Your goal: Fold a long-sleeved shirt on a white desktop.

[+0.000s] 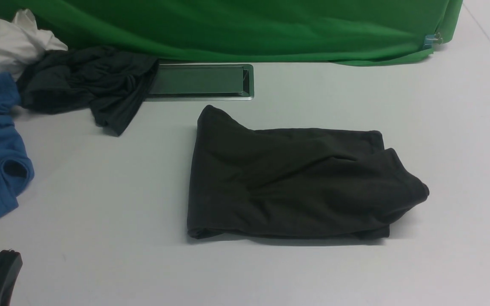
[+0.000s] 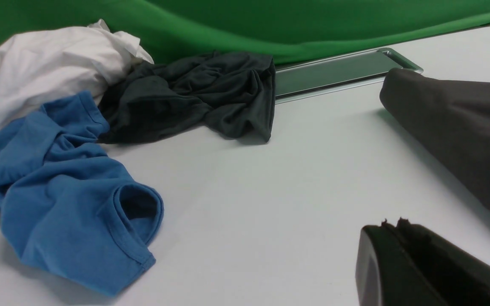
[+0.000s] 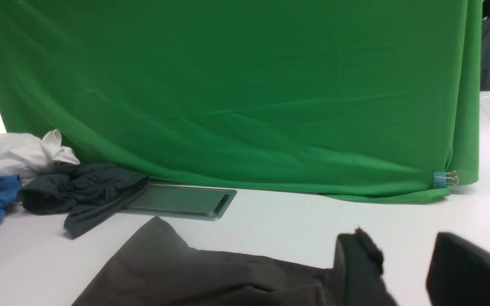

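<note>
Left tool (image 2: 391, 229) shut, empty, low at near left; right tool (image 3: 402, 259) part open, holding nothing, raised on the near side of the long-sleeved shirt (image 1: 287, 182), folded mid-surface (image 1: 100, 191). Judged nearly done: flatten the bulged right end without dragging layers. Cable tray (image 1: 198, 80) beyond.

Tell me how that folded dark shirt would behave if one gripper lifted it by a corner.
The long-sleeved shirt would probably droop and unfold: its soft knit lies in loose wrinkled layers, with a rumpled flap on the right. It likely drags rather than slides cleanly across the white desktop. It looks light for its bulk, though that is only a guess.
</note>
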